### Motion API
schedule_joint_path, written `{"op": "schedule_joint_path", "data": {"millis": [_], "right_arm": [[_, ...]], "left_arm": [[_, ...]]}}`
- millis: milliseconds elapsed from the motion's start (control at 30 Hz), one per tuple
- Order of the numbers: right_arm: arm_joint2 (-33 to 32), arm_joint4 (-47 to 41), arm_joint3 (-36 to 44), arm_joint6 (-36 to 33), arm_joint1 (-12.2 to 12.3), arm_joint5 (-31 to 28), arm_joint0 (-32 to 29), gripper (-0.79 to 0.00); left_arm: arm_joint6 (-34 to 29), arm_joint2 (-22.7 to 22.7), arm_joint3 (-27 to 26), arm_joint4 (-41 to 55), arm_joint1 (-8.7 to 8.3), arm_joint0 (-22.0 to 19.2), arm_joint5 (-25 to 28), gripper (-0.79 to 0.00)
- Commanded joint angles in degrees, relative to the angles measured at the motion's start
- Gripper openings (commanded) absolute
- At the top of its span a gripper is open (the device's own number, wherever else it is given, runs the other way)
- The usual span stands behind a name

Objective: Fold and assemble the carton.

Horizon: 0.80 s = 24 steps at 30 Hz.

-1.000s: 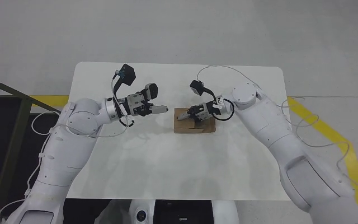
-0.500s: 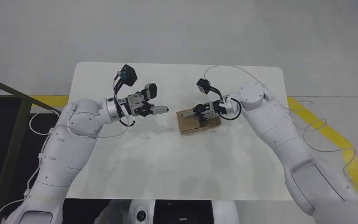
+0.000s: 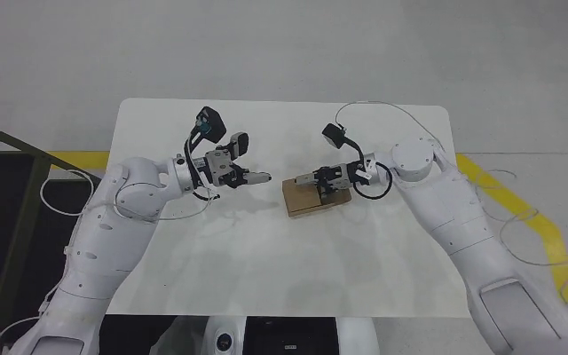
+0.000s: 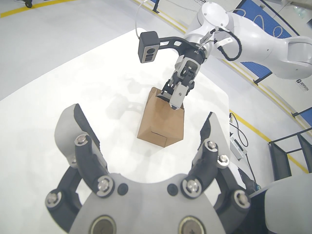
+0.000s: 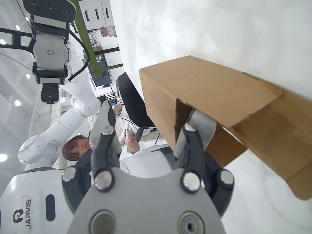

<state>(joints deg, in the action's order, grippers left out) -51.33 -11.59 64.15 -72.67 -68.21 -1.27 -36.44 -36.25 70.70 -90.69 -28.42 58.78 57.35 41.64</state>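
Observation:
A brown carton (image 3: 312,196) lies on its side near the middle of the white table (image 3: 266,266), its open end toward the right arm. My right gripper (image 3: 319,177) is at that open end. In the right wrist view one finger (image 5: 195,125) reaches inside the carton (image 5: 207,93), the other finger (image 5: 104,120) stays outside, and a wide gap separates them. My left gripper (image 3: 258,177) hovers left of the carton, apart from it. In its own wrist view the left gripper (image 4: 143,110) is open and empty, facing the carton (image 4: 163,125) and the right gripper (image 4: 174,96).
Bare white table surface surrounds the carton on all sides. A dark metal frame (image 3: 22,169) stands beside the table's left edge. Yellow floor tape (image 3: 497,191) runs past the right edge.
The right arm has drawn back to the right, and the carton has shifted and turned slightly with it. The left gripper has edged a little toward the carton.

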Motion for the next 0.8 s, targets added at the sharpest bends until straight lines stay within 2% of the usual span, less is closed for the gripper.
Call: {"op": "schedule_joint_path", "data": {"millis": [0,133,267,567,767], "right_arm": [[-1.56,0.6,2.55,0.22,0.7,0.64,-1.3,-0.225],[-5.2,2.3,7.17,0.58,2.23,1.93,-3.93,-0.222],[-8.73,3.49,11.26,0.27,3.62,3.02,-6.67,-0.225],[-15.02,3.74,18.79,0.14,5.78,3.82,-12.22,-0.197],[-17.05,2.93,22.58,0.33,6.58,3.54,-15.52,-0.179]], "left_arm": [[1.02,-0.06,-0.39,-2.27,-0.03,0.26,-0.05,0.0],[4.25,-0.52,-1.68,-7.97,0.0,1.23,-0.02,0.0],[10.44,-1.31,-3.75,-16.21,0.15,2.99,0.05,0.0],[32.71,-3.23,-5.29,-40.87,0.32,6.72,3.1,0.0],[47.6,-4.73,-2.4,-55.32,0.23,7.76,1.39,0.0]]}}
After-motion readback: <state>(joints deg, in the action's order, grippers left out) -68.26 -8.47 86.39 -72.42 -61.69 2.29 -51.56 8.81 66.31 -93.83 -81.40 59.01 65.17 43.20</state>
